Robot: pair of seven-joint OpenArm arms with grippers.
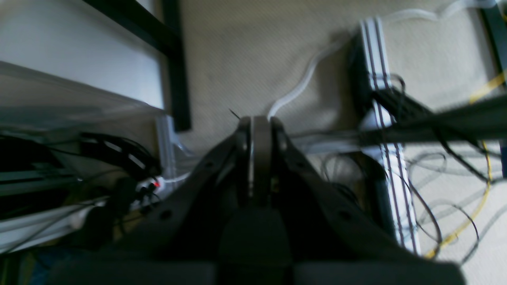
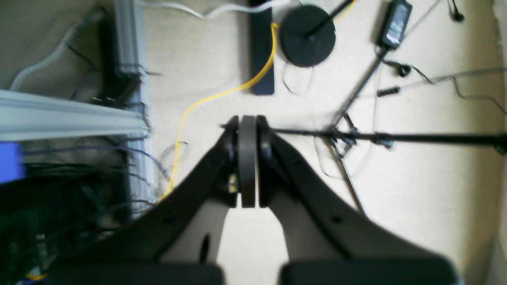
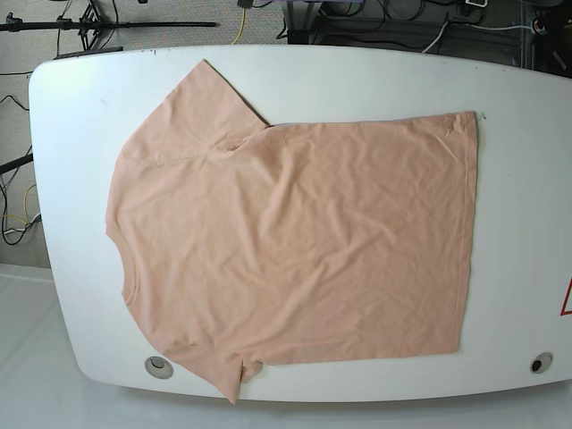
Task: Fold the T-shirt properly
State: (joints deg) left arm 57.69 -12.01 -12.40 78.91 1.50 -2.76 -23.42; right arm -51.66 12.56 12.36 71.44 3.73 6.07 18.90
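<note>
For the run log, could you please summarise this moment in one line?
T-shirt: spread flat on table, unfolded | left gripper: shut, empty, off table | right gripper: shut, empty, off table

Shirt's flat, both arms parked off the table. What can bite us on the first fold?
1. The T-shirt is wrinkled and thin; a pinch may bunch it or lift only part of an edge.
2. The near sleeve lies at the table rim, so a grasp there may drag fabric over the edge.
3. Left gripper and right gripper are shut, above floor cables; they must open before reaching in.
</note>
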